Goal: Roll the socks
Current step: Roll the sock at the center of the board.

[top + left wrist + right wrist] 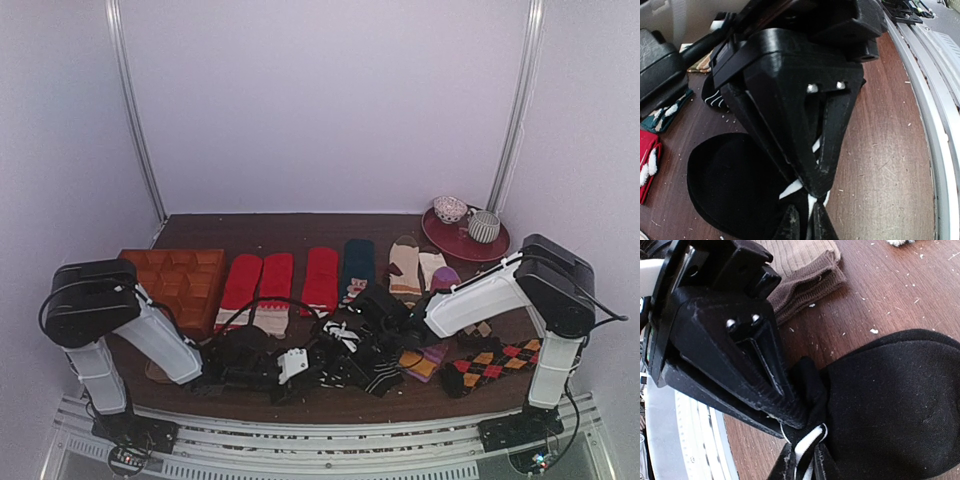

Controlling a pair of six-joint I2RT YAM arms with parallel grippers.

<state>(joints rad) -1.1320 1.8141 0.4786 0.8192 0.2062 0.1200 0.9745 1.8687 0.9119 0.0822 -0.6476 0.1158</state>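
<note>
Near edge of table (880, 300): left gripper (805, 224) and right gripper (802, 465) meet tip to tip, both pinched tight on white-banded cuff (807, 440) of black sock (890, 415). Sock body lies flat on wood. Each gripper's housing blocks much of other's wrist view. Tan sock (800, 270) near; red socks (260, 285) and wooden tray (185, 275) farther back.

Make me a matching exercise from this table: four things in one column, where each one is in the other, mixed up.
1. wooden tray
2. red plate
3. argyle sock
4. black sock

A. back right corner
B. pinched in the right gripper
C. on the left side
D. front right

Pairs: 1-C, 2-A, 3-D, 4-B
</note>
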